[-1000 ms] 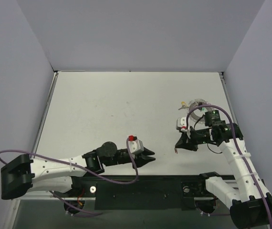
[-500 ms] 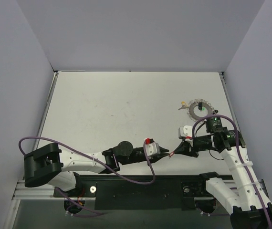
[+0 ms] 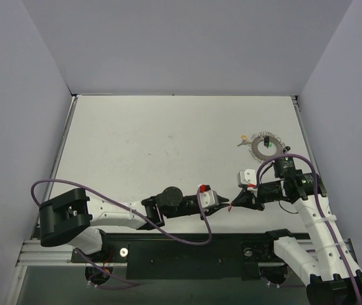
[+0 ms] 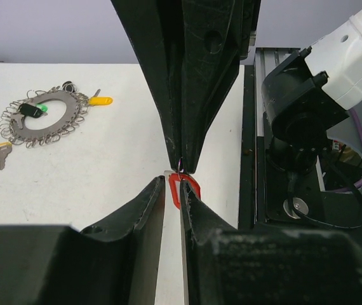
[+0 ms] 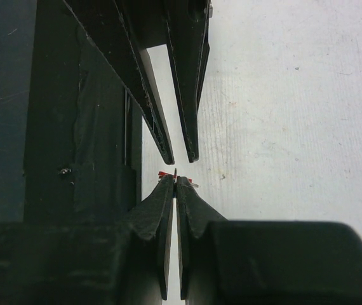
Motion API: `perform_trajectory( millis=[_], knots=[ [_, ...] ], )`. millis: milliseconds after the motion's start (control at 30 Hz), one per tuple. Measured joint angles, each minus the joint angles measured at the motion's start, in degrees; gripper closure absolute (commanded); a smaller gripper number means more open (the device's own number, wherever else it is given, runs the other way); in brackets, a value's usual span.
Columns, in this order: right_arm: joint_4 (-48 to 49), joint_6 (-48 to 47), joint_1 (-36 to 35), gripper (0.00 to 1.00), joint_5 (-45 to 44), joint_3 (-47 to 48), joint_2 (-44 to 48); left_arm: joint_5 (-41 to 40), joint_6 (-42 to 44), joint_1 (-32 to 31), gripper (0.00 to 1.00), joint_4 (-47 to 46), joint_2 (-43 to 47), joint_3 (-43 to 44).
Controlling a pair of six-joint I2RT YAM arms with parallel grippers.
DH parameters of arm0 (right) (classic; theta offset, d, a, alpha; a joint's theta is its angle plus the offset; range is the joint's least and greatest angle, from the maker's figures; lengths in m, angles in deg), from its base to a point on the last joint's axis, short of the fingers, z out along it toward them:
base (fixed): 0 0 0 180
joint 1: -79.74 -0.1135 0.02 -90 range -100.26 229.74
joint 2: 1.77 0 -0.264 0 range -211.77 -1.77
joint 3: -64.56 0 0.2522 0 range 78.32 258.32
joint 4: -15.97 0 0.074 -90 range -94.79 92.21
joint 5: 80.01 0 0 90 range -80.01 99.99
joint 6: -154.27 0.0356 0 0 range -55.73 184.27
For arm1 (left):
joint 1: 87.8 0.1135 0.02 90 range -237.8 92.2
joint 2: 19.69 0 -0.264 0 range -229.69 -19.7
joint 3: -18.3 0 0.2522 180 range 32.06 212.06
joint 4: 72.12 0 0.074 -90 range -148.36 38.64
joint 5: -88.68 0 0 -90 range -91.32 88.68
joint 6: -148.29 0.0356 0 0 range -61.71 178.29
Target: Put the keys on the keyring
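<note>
My right gripper (image 3: 235, 201) is shut on a red-headed key (image 3: 230, 206) and holds it well above the table near the front edge. In the right wrist view the jaws (image 5: 175, 181) pinch the key (image 5: 163, 173). My left gripper (image 3: 223, 206) faces it tip to tip, with its jaws slightly apart. In the left wrist view its tips (image 4: 171, 189) flank the red key head (image 4: 180, 190) without clamping it. The keyring (image 3: 263, 145) lies at the back right, with a green key (image 3: 267, 143) and a yellow key (image 3: 243, 139) on it. The keyring also shows in the left wrist view (image 4: 41, 118).
The black base rail (image 3: 194, 246) runs along the near edge just below both grippers. A purple cable (image 3: 168, 234) loops along the left arm. Grey walls enclose the table on three sides.
My left arm has swung right until its tips meet the right gripper. My right gripper has moved only slightly, carrying the red key.
</note>
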Motion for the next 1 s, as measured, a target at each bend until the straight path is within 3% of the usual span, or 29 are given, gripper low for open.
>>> perform_trajectory(
  millis=[667, 833, 900, 1000],
  knots=[
    [-0.07, -0.2, 0.33, 1.0, 0.46, -0.26, -0.02, 2.43, -0.24, 0.0, 0.75, -0.74, -2.34, 1.29],
    [-0.13, -0.2, 0.33, 1.0, 0.46, -0.35, -0.02, 2.43, -0.39, 0.0, 0.87, -0.74, -2.34, 1.29],
    [-0.35, -0.2, 0.33, 1.0, 0.46, -0.37, -0.02, 2.43, -0.48, 0.02, 1.0, -0.68, -2.34, 1.4],
    [-0.46, -0.37, 0.33, 1.0, 0.46, -0.42, -0.02, 2.43, -0.79, 0.02, 1.0, -0.61, -2.34, 1.42]
  ],
)
